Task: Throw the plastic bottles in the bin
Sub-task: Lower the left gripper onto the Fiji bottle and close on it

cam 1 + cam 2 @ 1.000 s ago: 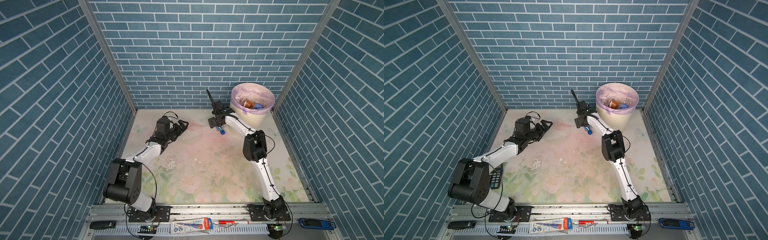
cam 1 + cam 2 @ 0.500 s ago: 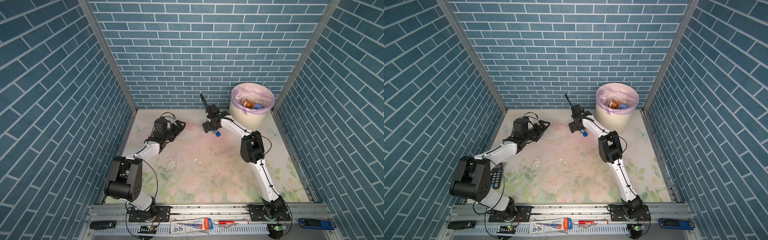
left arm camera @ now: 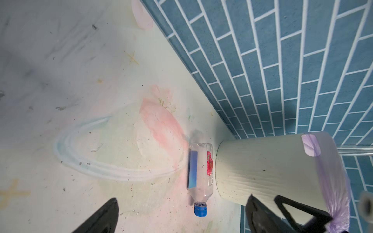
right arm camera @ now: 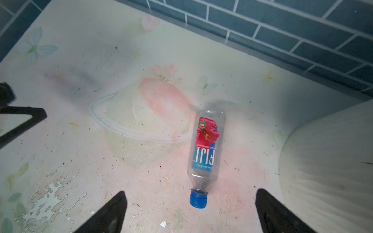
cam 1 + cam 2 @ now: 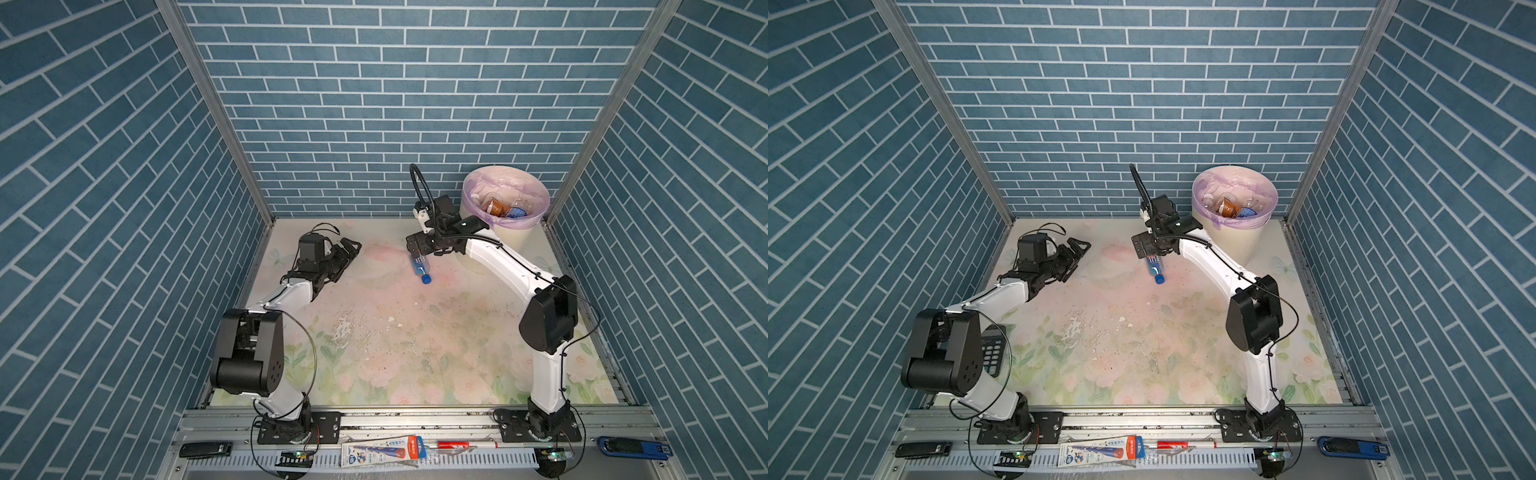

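Right gripper [image 5: 419, 248] rose spread wide over the lone bottle [image 5: 420, 268] beside the bin [image 5: 505, 230] — backing away from it; left gripper [image 5: 347, 253], also wide, hung apart.

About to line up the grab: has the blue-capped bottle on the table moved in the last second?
Yes. The bottle has shifted left and toward the front, farther from the bin, in both top views.

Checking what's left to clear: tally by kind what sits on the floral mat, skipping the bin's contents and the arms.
Clear Fiji bottle, blue cap: 1
Cream-white bin, lilac liner: 1
Black calculator: 1
Total: 3
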Tool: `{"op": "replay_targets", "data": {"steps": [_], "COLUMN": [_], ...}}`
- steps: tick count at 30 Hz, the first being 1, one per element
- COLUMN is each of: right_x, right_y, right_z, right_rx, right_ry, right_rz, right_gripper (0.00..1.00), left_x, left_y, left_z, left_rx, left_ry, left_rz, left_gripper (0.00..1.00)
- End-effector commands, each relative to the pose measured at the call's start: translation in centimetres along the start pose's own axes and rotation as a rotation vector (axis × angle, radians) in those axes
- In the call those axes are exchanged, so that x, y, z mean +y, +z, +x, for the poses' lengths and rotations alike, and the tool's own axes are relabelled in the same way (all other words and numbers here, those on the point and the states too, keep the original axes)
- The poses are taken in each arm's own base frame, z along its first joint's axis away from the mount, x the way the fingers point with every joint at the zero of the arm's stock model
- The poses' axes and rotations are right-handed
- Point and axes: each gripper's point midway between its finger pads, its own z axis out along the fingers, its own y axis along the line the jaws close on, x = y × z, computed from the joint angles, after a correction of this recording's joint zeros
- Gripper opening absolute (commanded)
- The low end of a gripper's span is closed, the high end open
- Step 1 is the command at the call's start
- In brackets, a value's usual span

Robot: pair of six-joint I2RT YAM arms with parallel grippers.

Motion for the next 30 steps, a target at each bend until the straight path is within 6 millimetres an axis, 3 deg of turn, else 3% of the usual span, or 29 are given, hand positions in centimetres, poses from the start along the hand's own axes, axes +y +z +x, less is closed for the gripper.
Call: {"op": "replay_targets", "data": {"steps": [1,5,11,15,25,30], "right_x": [-1.3,-1.8,-2.4,-4.0,-6.7,-7.5], "right_y": [-1.8,-5.3,-12.5,-16.0,-19.5,-19.9], "right_z": [1.0,0.3,-2.0,-2.6,-1.1,-0.4], "right_rx": [0.01,-0.046,-0.218,-0.28,-0.336,-0.364], "right_ry": [-0.004,-0.023,-0.039,-0.04,-0.015,0.023], "right_rz": [0.05,0.062,0.069,0.128,0.185,0.176], "right_gripper": [0.99,0.99,0.99,0.99,0.99,0.99], "left_x": [-1.8,-3.4,-4.5,-5.2,-6.7,-5.2], "left_y": [1.4,3.3,7.0,9.3,13.3,15.4], "left_z": [2.1,4.3,7.6,9.3,12.7,13.5], "left_rx": [0.095,0.182,0.341,0.396,0.483,0.535], "left_ry": [0.067,0.145,0.316,0.395,0.541,0.545], "left_rz": [0.0,-0.021,-0.133,-0.162,-0.23,-0.277], "left_gripper": [0.99,0.99,0.99,0.99,0.99,0.99]}}
